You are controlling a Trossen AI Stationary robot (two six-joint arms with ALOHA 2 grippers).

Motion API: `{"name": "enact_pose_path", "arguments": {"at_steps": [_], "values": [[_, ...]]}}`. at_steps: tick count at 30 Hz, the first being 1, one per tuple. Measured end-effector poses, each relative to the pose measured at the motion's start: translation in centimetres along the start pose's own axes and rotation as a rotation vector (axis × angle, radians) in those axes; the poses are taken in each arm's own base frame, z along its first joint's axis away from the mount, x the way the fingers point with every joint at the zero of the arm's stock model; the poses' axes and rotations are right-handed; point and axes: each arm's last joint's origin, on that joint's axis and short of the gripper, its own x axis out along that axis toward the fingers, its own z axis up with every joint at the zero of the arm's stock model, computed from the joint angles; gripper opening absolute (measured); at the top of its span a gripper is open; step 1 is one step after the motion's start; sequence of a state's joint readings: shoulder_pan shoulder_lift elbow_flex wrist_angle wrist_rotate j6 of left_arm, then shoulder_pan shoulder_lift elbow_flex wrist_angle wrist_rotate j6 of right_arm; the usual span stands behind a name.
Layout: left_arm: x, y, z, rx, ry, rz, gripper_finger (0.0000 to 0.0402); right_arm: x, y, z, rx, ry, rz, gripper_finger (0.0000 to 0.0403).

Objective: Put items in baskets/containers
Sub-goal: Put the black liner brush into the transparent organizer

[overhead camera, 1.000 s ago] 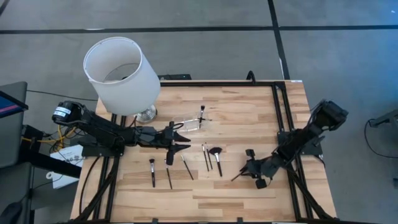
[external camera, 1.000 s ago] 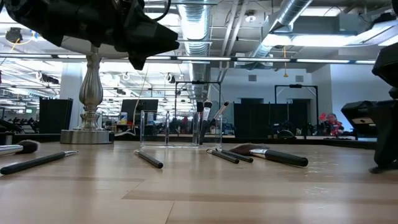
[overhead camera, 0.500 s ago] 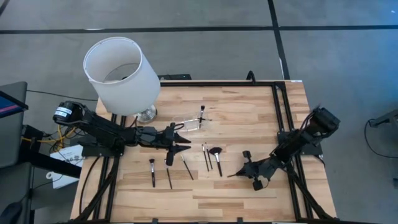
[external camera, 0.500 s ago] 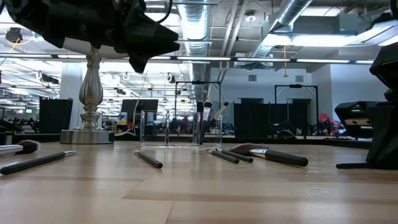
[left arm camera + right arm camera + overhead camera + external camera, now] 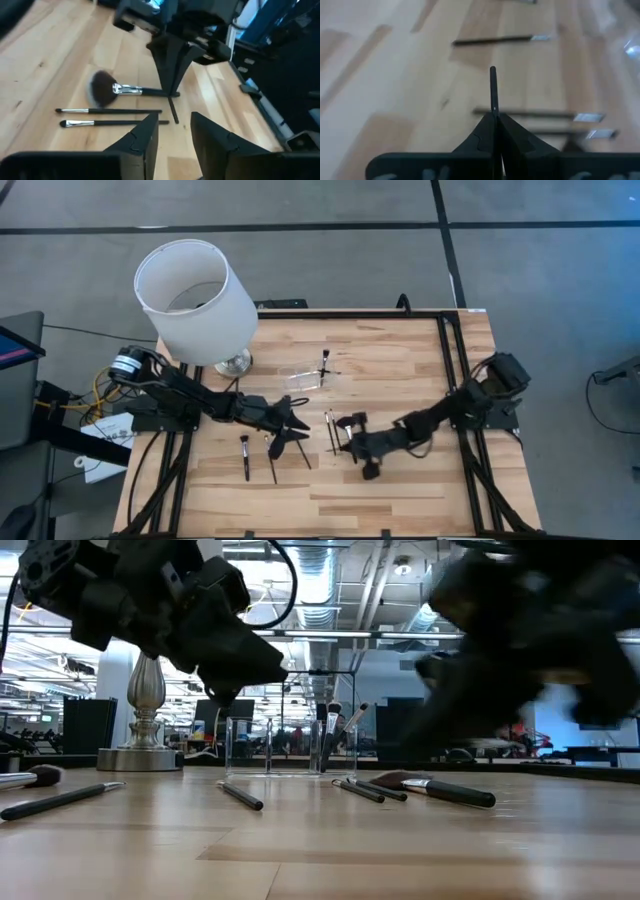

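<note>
**Brush in the right gripper, most of the set still on the table**

While you look down from above, count what is left: the clear holder [image 5: 305, 375] sits near the lamp base, toward the far middle of the table, and only a couple of brushes stand in it, their tips showing above its rim in the low view [image 5: 335, 730]. That is the part done, by my reading.

Your right gripper [image 5: 493, 120] has its fingers pressed together on a thin black brush handle [image 5: 493, 87], which sticks straight out past the fingertips. From above, that gripper [image 5: 352, 442] is out over the middle of the table, close to the fan brush [image 5: 345, 425] and the pair of slim brushes [image 5: 331, 430] lying beside it. I judge this one still needs carrying to the holder and standing upright in it.

Your left gripper [image 5: 290, 425] hovers with its fingers [image 5: 145, 137] spread and nothing between them, just above the loose brushes on its own side [image 5: 272, 463]. Another short brush [image 5: 245, 455] lies nearer the left edge.

So several brushes lie flat on the wood, well apart from the holder. The white lampshade [image 5: 195, 300] is no part of the job.
</note>
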State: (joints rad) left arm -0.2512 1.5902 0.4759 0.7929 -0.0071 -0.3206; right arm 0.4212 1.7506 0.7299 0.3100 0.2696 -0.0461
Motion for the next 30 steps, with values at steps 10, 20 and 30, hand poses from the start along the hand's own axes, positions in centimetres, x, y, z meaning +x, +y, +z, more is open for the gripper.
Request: {"name": "enact_pose_path", "arguments": {"at_steps": [10, 20, 30], "values": [[0.3, 0.8, -0.7, -0.040, 0.055, 0.037, 0.0163, 5.6, -3.5, 4.0, -0.168, 0.178, -0.080, 0.0002], [0.7, 1.6, -2.5, -0.033, 0.161, 0.099, 0.0150, 5.5, -4.2, 7.1, -0.237, 0.133, -0.116, 0.0002], [0.9, 1.7, -2.7, -0.028, 0.156, 0.130, 0.0149, 5.4, -5.2, 7.1, -0.230, 0.142, -0.127, 0.0002]]}}
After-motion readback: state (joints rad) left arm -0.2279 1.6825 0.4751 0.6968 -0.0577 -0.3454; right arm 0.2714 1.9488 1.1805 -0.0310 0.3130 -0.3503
